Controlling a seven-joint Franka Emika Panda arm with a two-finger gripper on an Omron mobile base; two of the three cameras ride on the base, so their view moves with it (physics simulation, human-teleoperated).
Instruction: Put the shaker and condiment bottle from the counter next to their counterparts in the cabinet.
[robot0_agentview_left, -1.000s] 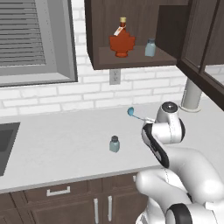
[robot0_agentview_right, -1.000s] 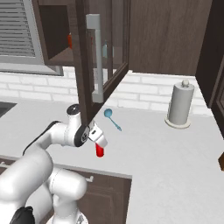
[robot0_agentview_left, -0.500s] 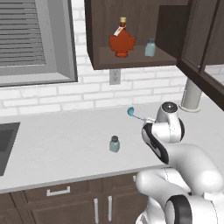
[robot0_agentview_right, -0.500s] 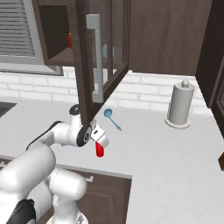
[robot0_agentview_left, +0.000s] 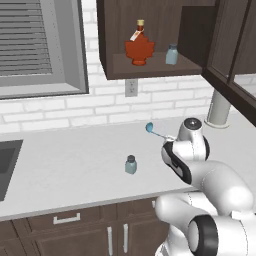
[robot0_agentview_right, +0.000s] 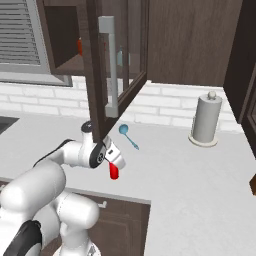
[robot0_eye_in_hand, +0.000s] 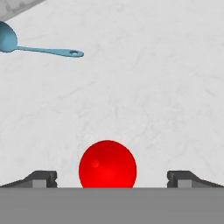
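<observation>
Over the front edge of the counter (robot0_agentview_left: 65, 165), the gripper (robot0_eye_in_hand: 112, 177) is parked right above the red bottle (robot0_agentview_right: 114, 171), jaws spread wide with one fingertip either side of the nozzle and nothing touching yet. Honestly not much has changed over the last second: compared with the earlier shots the arm has barely shifted, the jaws were wide then and are wide now, and the bottle stands in the same spot. So I'd read it as lining up, not grabbing yet.

The shaker (robot0_agentview_left: 131, 164) sits alone mid-counter, well apart from the arm, untouched. A blue spoon (robot0_eye_in_hand: 39, 47) lies further back, near the wall. Up in the cabinet (robot0_agentview_left: 112, 35) the maple bottle (robot0_agentview_left: 139, 48) and the twin shaker (robot0_agentview_left: 172, 54) wait on the shelf, door (robot0_agentview_right: 107, 70) swung open.

Neither item's been moved, so the task's basically at the start. Next bit is probably dropping down around the bottle and closing. Round slim body, could slip or tip if it's off-centre.
</observation>
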